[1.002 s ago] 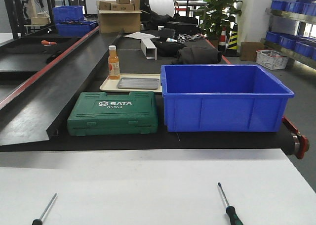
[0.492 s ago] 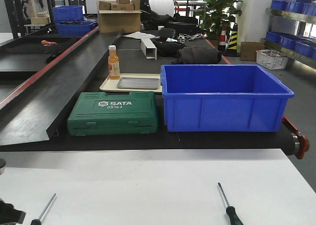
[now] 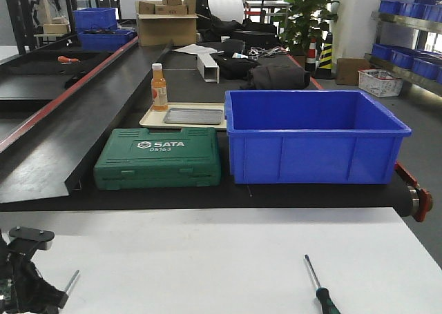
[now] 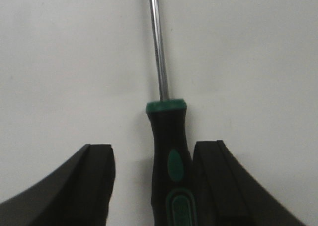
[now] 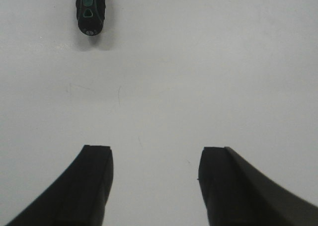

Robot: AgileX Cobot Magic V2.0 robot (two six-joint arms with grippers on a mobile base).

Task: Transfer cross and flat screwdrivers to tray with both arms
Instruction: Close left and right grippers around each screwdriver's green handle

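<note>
Two screwdrivers with black-and-green handles lie on the white table. The left one shows only its steel shaft (image 3: 70, 281) in the front view. In the left wrist view its handle (image 4: 171, 156) lies between the jaws of my open left gripper (image 4: 153, 151), touching the right finger (image 4: 218, 181), with a gap at the left finger. The left gripper (image 3: 41, 297) sits low at the table's left. The right screwdriver (image 3: 318, 286) lies free; its handle end (image 5: 90, 12) is ahead and left of my open, empty right gripper (image 5: 155, 151). The beige tray (image 3: 153, 121) sits beyond the table.
A green SATA tool case (image 3: 159, 158) and a large blue bin (image 3: 314, 136) stand on the black belt behind the white table. On the beige tray are an orange bottle (image 3: 159, 87) and a grey metal tray (image 3: 194, 116). Boxes and clutter lie further back.
My left arm has come into view at the bottom left and moved over the left screwdriver's handle, which it now hides in the front view. The right screwdriver has not moved.
</note>
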